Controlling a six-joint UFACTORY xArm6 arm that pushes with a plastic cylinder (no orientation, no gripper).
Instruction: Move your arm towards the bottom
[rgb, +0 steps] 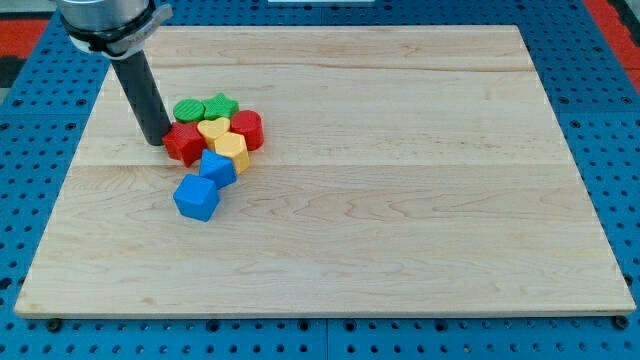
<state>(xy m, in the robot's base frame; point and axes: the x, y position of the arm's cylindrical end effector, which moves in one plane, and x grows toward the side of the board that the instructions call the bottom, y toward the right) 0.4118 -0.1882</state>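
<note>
A lab: blue pegboard bench (600, 120), wooden board (400, 200).

My tip (157, 141) is black. I see two green blocks (204, 107), two red blocks (185, 143), two yellow blocks (231, 148) and two blue blocks (196, 196) on a pale wooden board (400, 200), over a blue perforated table (610, 120).

arm: entering from view's top-left | rod: near-upright | my tip (157, 141): on board

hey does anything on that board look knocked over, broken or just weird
Nothing stands out. The coloured blocks sit bunched together on the wooden board toward the view's upper left, none visibly damaged. My tip rests at the view's left of the red block, touching or nearly so.
</note>
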